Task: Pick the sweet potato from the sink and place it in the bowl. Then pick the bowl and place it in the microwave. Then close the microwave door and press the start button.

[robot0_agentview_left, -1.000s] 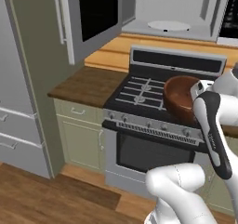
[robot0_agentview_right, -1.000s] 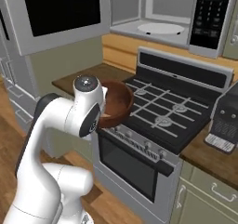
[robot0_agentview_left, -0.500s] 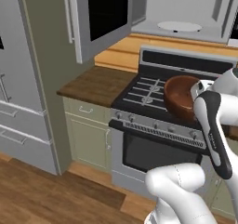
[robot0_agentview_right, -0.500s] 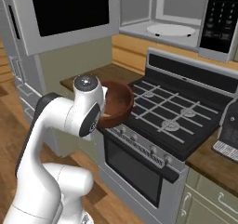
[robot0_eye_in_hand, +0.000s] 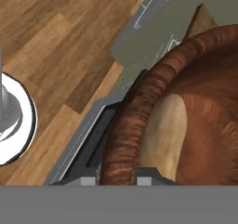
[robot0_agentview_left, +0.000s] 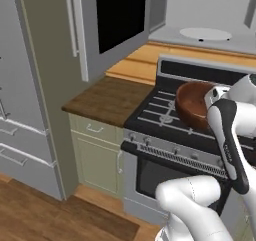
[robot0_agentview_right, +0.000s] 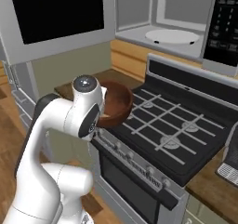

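My gripper (robot0_eye_in_hand: 116,179) is shut on the rim of the dark reddish-brown bowl (robot0_eye_in_hand: 204,97), one fingertip inside the rim and one outside. The sweet potato (robot0_eye_in_hand: 165,130) lies inside the bowl, pale orange-brown. In the base views the bowl (robot0_agentview_left: 192,102) (robot0_agentview_right: 118,102) hangs over the front left of the stove, partly hidden by my arm. The microwave (robot0_agentview_right: 139,14) above the stove stands open, showing its white turntable plate (robot0_agentview_left: 205,33) (robot0_agentview_right: 172,36). The microwave door (robot0_agentview_left: 120,15) (robot0_agentview_right: 56,9) is swung out to the left. The sink is out of view.
The black stove (robot0_agentview_left: 160,110) (robot0_agentview_right: 172,121) with grates lies under the bowl, its oven door below. A wooden counter (robot0_agentview_left: 107,97) sits left of it, then a grey fridge (robot0_agentview_left: 20,110). The microwave's control panel (robot0_agentview_right: 225,18) is on the right. A dark appliance (robot0_agentview_right: 231,158) stands on the right counter.
The whole picture has shifted in both base views, so the base has driven; the stove and microwave look closer. The bowl stays held in the same place relative to the arm.
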